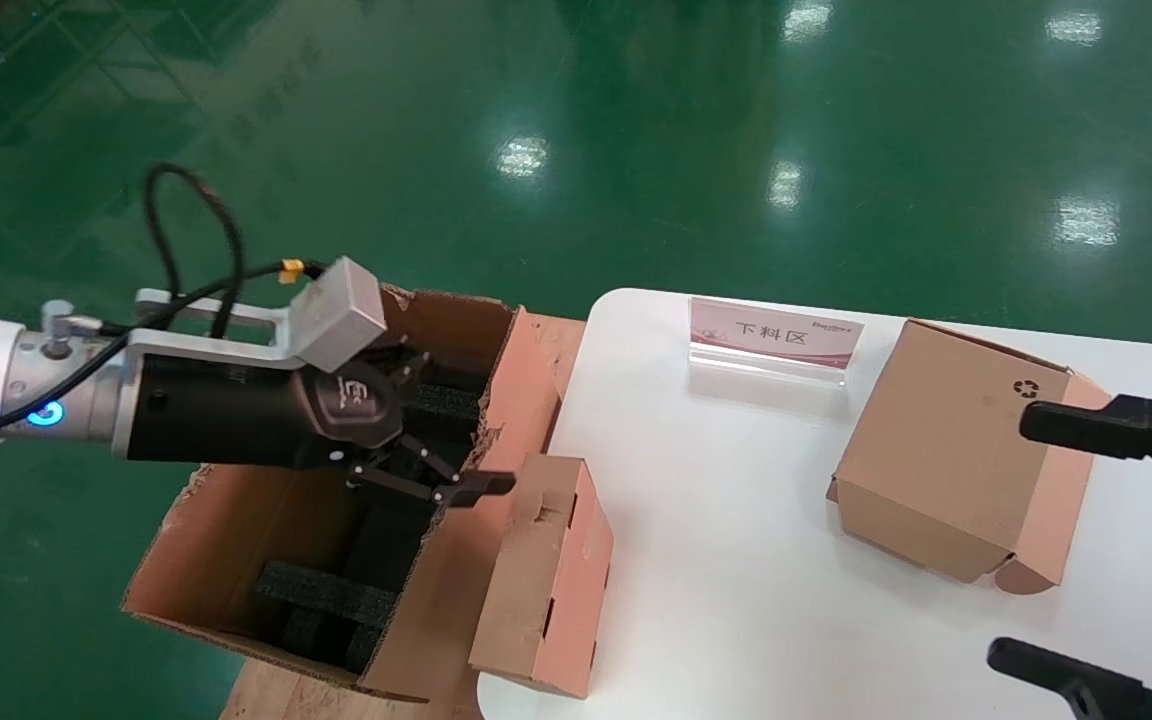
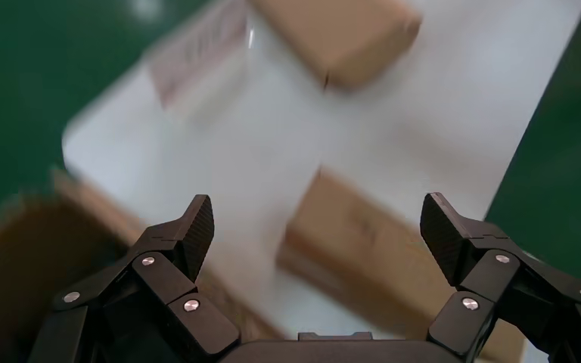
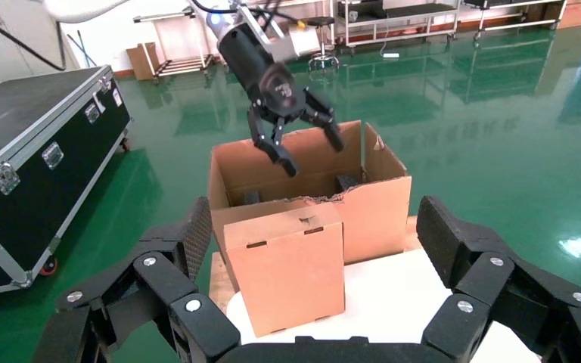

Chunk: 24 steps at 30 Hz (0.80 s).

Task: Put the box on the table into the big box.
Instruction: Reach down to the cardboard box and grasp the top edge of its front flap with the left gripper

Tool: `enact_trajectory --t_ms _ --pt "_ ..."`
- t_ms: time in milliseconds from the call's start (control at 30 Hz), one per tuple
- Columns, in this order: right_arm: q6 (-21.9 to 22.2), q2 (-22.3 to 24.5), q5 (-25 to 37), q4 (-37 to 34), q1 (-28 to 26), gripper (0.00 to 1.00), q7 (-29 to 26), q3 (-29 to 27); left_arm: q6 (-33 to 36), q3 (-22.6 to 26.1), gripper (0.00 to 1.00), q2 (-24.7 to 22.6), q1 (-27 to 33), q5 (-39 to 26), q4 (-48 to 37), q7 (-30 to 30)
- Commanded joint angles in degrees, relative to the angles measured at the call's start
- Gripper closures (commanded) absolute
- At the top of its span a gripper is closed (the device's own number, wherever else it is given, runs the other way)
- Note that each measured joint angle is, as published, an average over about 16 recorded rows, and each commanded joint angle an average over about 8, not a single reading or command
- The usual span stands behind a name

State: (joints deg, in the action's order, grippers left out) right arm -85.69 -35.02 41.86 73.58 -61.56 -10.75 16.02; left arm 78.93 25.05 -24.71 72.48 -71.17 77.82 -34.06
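Jaws spread wide and empty, our left gripper (image 1: 436, 470) hovers over the big box (image 1: 236, 540). The box (image 1: 546, 575) stands on the table (image 1: 736, 560) edge, just beside the big box. Our right gripper (image 3: 314, 234), also spread, idles beyond the box.

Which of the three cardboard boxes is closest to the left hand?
The big box: the open left hand hovers over it. The box stands just beyond.
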Motion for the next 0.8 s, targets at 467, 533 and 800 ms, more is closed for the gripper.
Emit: enact_trajectory --t_ms 467,533,800 --pt "0.00 0.00 0.00 0.00 0.00 0.00 0.00 0.00 7.12 12.93 0.00 -5.18 19.33 -17.72 4.86 -35.36" --pt "0.00 0.00 0.00 0.00 0.00 0.00 0.00 0.00 7.60 14.77 0.00 -5.93 21.44 -17.97 4.60 -37.96" --pt "0.00 0.00 0.00 0.00 0.00 0.00 0.00 0.00 9.16 23.00 0.00 -9.70 29.38 -17.29 2.21 -46.28"
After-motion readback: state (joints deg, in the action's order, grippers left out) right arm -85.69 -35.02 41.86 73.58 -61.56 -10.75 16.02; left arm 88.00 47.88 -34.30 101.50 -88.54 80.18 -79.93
